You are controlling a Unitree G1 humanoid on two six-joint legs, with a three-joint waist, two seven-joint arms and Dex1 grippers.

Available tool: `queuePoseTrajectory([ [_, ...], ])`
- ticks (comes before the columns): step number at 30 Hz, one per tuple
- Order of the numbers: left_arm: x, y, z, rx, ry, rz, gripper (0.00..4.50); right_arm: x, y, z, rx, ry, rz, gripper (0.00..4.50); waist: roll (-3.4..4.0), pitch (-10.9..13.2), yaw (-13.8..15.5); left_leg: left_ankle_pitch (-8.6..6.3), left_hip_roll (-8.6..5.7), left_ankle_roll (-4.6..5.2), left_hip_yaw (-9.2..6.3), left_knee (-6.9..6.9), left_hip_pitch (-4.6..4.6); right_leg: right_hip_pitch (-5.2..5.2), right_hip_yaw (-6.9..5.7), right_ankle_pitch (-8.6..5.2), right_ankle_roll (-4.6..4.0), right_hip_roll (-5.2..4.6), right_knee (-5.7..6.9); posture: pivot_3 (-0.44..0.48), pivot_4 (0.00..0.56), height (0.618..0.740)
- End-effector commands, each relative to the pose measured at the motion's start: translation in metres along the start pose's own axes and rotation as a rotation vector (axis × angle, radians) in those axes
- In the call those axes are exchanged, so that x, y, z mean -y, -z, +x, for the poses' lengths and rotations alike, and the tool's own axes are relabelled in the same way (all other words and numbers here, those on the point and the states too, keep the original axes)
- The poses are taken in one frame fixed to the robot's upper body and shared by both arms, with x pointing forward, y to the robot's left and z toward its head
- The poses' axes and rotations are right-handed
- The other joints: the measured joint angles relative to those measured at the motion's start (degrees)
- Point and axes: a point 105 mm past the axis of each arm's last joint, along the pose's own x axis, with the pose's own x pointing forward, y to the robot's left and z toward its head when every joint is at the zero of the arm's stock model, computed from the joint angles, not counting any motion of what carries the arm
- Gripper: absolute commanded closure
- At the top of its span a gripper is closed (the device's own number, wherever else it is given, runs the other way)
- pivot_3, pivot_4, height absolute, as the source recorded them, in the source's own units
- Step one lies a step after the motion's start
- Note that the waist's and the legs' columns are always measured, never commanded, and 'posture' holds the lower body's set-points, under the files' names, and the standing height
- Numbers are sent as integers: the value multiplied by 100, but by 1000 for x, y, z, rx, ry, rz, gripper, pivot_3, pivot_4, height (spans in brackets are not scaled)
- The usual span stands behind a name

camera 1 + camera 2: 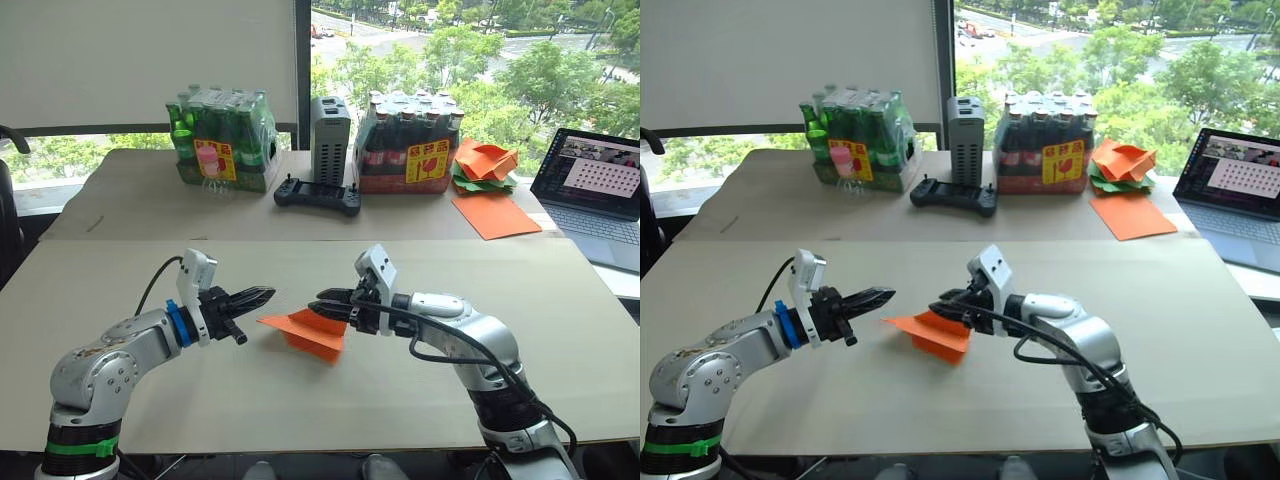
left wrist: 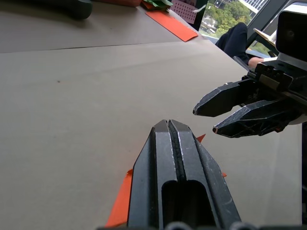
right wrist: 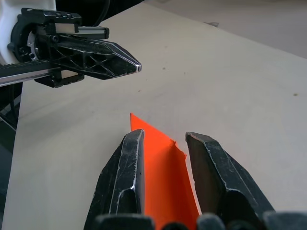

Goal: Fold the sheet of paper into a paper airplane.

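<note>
On the tan bench [image 1: 420, 400], head views: folded orange paper airplane with pointed nose [image 1: 310, 332] lies between the two grippers. Left gripper [image 1: 262, 296], fingers clenched together, hovers just beside its nose. Right gripper [image 1: 322, 307], fingers parted, sits over the airplane's upper fold. 
Left wrist view: shut black fingers [image 2: 178, 158] above an orange edge. 
Right wrist view: parted fingers [image 3: 130, 163] straddle the orange fold, not pinching it.

Silver arms are showing black cables; the left tool [image 1: 262, 295] and right tool [image 1: 316, 306] are wearing black ribbed fingers.
</note>
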Motion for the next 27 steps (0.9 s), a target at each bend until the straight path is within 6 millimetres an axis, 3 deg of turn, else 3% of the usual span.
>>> queuePoseTrajectory([
  [1,2,-10,-5,44,-1,26,4500,-10,-2,1,10,-40,-41,2911,0,0,0,0,0,0,0,0,0,0,0,0,0,0,0,0,150,740],
  [18,6,-10,-20,5,7,57,4500,-18,20,13,-96,-39,-197,2911,0,0,-2,0,0,0,0,1,0,-2,0,0,0,0,1,0,150,740],
  [27,7,-9,-27,-31,14,100,4500,-11,29,14,-155,20,-239,2911,0,0,0,0,0,0,0,1,0,-2,1,0,-1,0,2,0,150,740],
])
